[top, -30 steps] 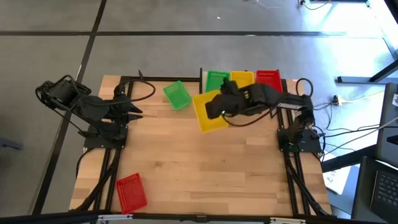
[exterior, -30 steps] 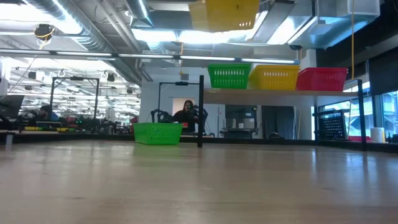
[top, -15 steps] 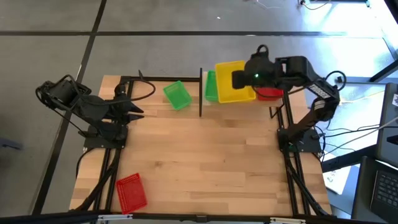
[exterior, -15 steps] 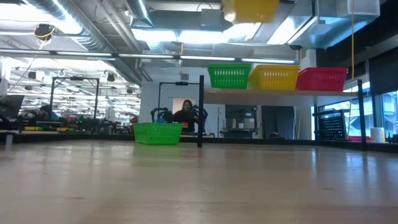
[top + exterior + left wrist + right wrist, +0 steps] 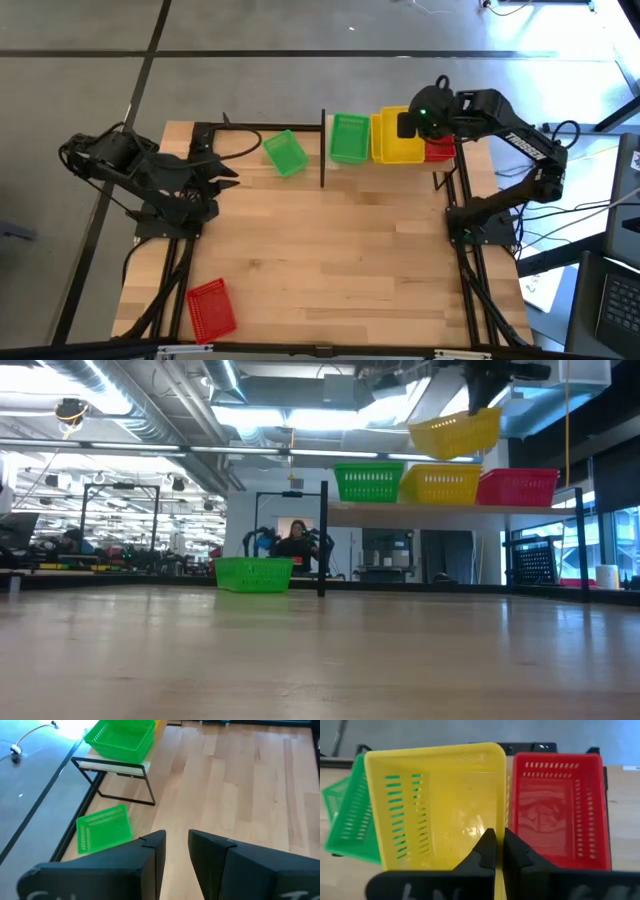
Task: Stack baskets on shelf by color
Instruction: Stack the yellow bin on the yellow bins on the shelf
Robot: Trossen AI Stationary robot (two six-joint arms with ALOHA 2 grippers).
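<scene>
Three baskets are seen standing in a row on the pale shelf (image 5: pixel 440 509) at the far edge of the table (image 5: pixel 330 260): a green one (image 5: pixel 368 482), a yellow one (image 5: pixel 440 484) and a red one (image 5: pixel 517 487), in that order away from the thin dark post (image 5: pixel 322 540).

A further yellow basket (image 5: pixel 455 433) is held in the air above the yellow one on the shelf, tilted, clear of it in the low view. It is pinched at its near rim by the right gripper (image 5: pixel 494 851), whose fingers are closed tight on the thin wall. From the right wrist view the held basket is seen to overlap the green shelf basket (image 5: pixel 345 820) on one side and to lie just beside the red one (image 5: pixel 560 807) on the other.

A loose green basket (image 5: pixel 284 153) rests on the tabletop on the other side of the post from the shelf. A loose red basket (image 5: pixel 211 307) lies at the near left corner of the table, well apart from the rest.

The left gripper (image 5: pixel 176 857) is parked over the left side of the table, jaws parted by a narrow gap, nothing between them.

A person (image 5: pixel 296 546) is noted in the room beyond the table.
</scene>
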